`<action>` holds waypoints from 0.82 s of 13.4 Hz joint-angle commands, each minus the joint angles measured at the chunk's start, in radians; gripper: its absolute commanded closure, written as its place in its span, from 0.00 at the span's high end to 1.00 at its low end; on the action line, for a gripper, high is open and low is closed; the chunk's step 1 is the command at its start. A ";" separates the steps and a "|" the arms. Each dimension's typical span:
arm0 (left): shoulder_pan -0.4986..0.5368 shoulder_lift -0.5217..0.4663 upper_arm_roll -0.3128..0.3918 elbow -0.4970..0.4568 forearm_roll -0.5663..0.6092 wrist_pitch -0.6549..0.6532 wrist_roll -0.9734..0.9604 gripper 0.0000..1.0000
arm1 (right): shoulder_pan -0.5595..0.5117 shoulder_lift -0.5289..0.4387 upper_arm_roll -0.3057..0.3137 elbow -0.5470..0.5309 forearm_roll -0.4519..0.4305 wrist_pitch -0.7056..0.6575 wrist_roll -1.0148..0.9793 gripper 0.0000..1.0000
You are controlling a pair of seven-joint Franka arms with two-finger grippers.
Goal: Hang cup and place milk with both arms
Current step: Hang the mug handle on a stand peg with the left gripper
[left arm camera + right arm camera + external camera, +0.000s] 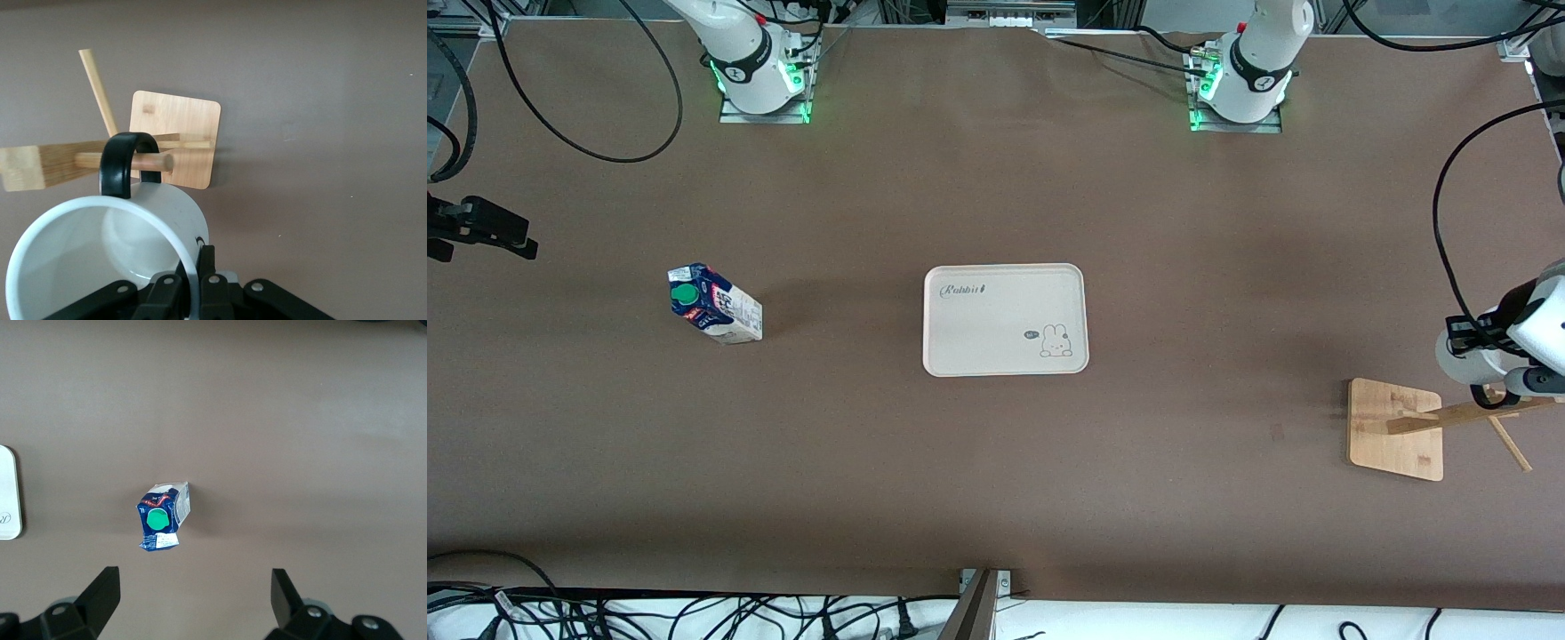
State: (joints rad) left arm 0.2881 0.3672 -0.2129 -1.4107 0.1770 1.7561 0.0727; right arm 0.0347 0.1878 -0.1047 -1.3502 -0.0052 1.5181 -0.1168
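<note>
In the left wrist view my left gripper [195, 261] is shut on the rim of the white cup [100, 253], one finger inside the wall and one outside. The cup's black loop handle [122, 163] sits round a peg [150, 161] of the wooden rack [179, 137]. In the front view the left arm's wrist [1498, 348] hangs over the rack [1394, 428] at the left arm's end of the table. The milk [713, 304] stands at the right arm's end. My right gripper [195, 583] is open, empty and high over the table beside the milk [160, 517].
A cream tray [1005, 356] with a rabbit print lies in the middle of the table, and its edge shows in the right wrist view [7, 495]. Cables run along the table's edges. My black right gripper juts in at the right arm's end.
</note>
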 commanded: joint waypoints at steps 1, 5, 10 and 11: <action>0.026 0.003 -0.009 0.007 -0.022 -0.012 0.041 0.00 | 0.002 -0.018 0.006 -0.017 -0.013 -0.009 0.025 1.00; 0.022 0.001 -0.011 0.007 -0.004 -0.010 0.098 0.82 | -0.062 -0.030 0.051 -0.036 0.026 -0.001 0.023 1.00; 0.014 -0.023 -0.032 0.009 -0.007 -0.015 0.074 1.00 | -0.058 -0.014 0.056 -0.024 0.022 -0.033 0.023 1.00; 0.005 -0.036 -0.039 0.009 -0.008 -0.015 0.075 1.00 | -0.058 -0.014 0.056 -0.024 0.022 -0.033 0.023 1.00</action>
State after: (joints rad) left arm 0.3014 0.3609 -0.2416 -1.4070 0.1742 1.7561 0.1415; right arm -0.0029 0.1878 -0.0702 -1.3620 0.0057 1.4962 -0.1102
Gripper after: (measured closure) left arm 0.154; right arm 0.000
